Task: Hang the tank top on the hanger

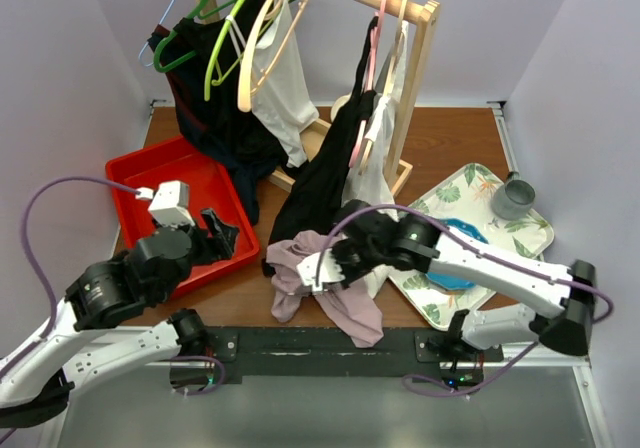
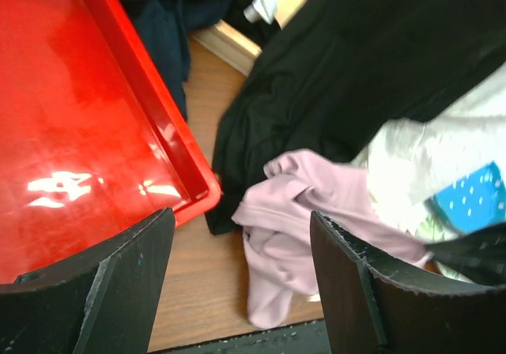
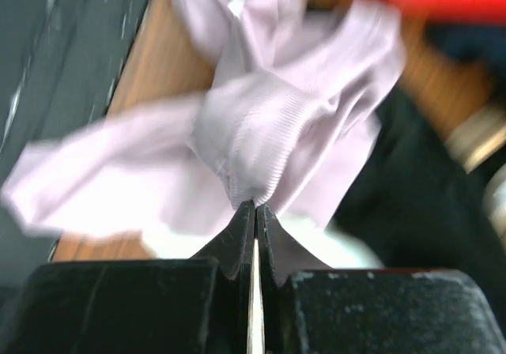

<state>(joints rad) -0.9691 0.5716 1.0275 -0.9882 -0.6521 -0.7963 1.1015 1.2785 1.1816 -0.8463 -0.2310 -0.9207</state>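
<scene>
Right tool (image 3: 254, 209) clenched on a fold of the tank top (image 1: 345, 303), which lay bunched at the desk's (image 1: 450, 138) near edge; probably pinched there to lift it free. Left tool (image 2: 241, 243) released, poised at the red tray's (image 2: 79, 133) corner, seemingly ready to assist.

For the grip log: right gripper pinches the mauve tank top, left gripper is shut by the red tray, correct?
No. The left gripper by the red tray is wide open, per the left wrist view. The right gripper does pinch the tank top.

Two trays — red tray (image 1: 205, 183), leaf-patterned tray (image 1: 450, 196); one grey cup (image 1: 513, 199); one mauve tank top (image 1: 350, 310).
</scene>
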